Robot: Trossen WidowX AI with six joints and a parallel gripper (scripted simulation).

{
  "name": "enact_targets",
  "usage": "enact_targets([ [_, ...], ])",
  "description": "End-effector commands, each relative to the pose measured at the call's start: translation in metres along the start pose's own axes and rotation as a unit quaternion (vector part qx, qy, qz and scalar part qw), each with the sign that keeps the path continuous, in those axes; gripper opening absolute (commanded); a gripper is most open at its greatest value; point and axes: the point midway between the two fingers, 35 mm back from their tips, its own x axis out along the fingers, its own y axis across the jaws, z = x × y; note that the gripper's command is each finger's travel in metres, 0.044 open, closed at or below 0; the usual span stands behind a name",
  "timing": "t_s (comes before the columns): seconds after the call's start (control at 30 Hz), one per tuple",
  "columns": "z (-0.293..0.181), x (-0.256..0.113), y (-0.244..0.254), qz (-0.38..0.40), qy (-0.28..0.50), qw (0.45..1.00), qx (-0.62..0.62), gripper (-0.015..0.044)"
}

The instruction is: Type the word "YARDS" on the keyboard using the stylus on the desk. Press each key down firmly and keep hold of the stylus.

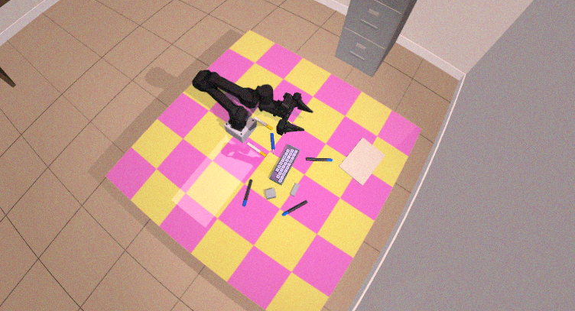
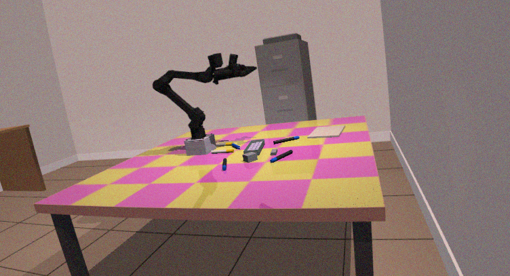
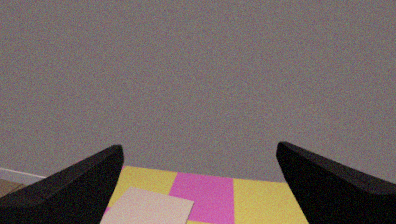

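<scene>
A small dark keyboard with pale keys (image 1: 284, 163) (image 2: 255, 146) lies on the checkered table. A slim blue pen with a pointed pale tip (image 1: 272, 141) (image 2: 235, 146), which looks like the stylus, lies between the arm's base and the keyboard. My gripper (image 1: 307, 120) (image 2: 256, 67) (image 3: 201, 150) is wide open with nothing between its fingers. It is high above the table, beyond the stylus and the keyboard, and points roughly level. Neither the stylus nor the keyboard shows in the wrist view.
Black pens with blue ends (image 1: 319, 159) (image 1: 247, 192) (image 1: 294, 208) lie around the keyboard. Two white-and-yellow pens (image 1: 263, 124) (image 1: 256, 149) lie near the base. Two grey blocks (image 1: 270, 193) (image 1: 294, 189) sit by the keyboard. A pale flat pad (image 1: 362, 161) (image 3: 150, 207) lies farther out.
</scene>
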Motion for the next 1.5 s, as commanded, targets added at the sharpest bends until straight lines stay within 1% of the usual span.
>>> enact_targets([
  [0.0,-0.002,0.001,0.0,0.0,0.006,1.0,0.0,0.0414],
  [0.07,-0.022,0.012,0.0,0.001,0.05,0.999,0.0,0.0361],
  [0.17,-0.068,0.03,0.001,0.002,0.154,0.988,0.002,0.0283],
  [0.27,-0.117,0.039,0.0,0.002,0.258,0.966,0.003,0.0204],
  [0.4,-0.183,0.038,-0.001,0.0,0.4,0.917,0.002,0.0099],
  [0.53,-0.242,0.022,-0.002,-0.001,0.532,0.847,0.005,0.0],
  [0.7,-0.302,-0.013,0.001,-0.004,0.679,0.734,0.02,0.0],
  [0.77,-0.314,-0.023,0.002,-0.006,0.712,0.702,0.024,0.0],
  [1.13,-0.316,-0.024,-0.001,-0.006,0.716,0.697,0.024,0.0],
  [1.33,-0.317,-0.027,-0.064,-0.008,0.716,0.697,0.022,0.0],
  [1.47,-0.317,-0.028,-0.067,-0.008,0.716,0.697,0.022,0.0],
])
